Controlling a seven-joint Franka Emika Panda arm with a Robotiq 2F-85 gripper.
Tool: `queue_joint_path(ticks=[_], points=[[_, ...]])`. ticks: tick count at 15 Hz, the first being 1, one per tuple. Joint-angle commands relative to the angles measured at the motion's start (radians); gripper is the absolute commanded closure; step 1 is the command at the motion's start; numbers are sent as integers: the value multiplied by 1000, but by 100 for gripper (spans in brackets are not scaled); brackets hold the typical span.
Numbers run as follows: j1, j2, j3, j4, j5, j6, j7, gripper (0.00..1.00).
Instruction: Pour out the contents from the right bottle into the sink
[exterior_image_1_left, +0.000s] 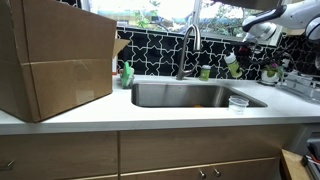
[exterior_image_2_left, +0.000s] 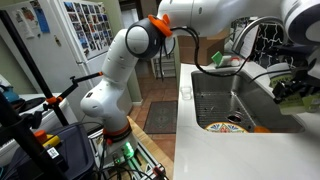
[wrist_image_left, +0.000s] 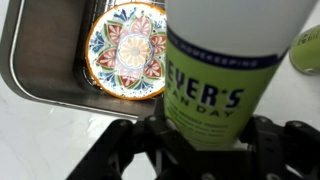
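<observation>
Step in hand: The gripper (wrist_image_left: 197, 142) holds the right bottle (wrist_image_left: 215, 60) aloft near the sink's (exterior_image_1_left: 180, 95) far right corner. In the wrist view the bottle hangs over the white rim beside the basin rather than over the basin itself. By this reading the carry back is under way and the pour is over.

End effector: The dark fingers (wrist_image_left: 118, 150) are pressed in on both sides of the bottle's lime-green label, pinching the body low down.

Task's thing: In an exterior view the bottle (exterior_image_1_left: 232, 66) hangs tilted, pale top upward, above the counter at the sink's right. Whether its cap is open cannot be told.

Next move: The bottle needs setting upright and lowering onto the counter, then letting go. The grip must stay firm on the smooth plastic until then.

Inside the sink: A brightly patterned plate (wrist_image_left: 125, 50) lies on the steel floor, where poured liquid would likely land on it.

Beside the sink: A shorter green bottle (exterior_image_1_left: 205, 72) stands behind the back rim, just right of the curved faucet (exterior_image_1_left: 190, 45). A pointed-top soap bottle (exterior_image_1_left: 127, 72) stands at the back left corner, and a small clear cup (exterior_image_1_left: 238, 102) near the front right corner.

Surface: A white countertop (exterior_image_1_left: 90, 115) surrounds the sink, with wooden cabinets (exterior_image_1_left: 180, 150) below it.

Room: A large cardboard box (exterior_image_1_left: 55, 60) fills the counter left of the sink. A black tiled backsplash (exterior_image_1_left: 160, 50) veined in white runs behind it, under a bright window.
</observation>
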Motion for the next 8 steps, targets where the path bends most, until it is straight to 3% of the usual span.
queue_joint_path(ticks=[1,8], points=[[-72,43,49,22,94,64,44,62],[-107,97,61,-9,241,240,65,62]])
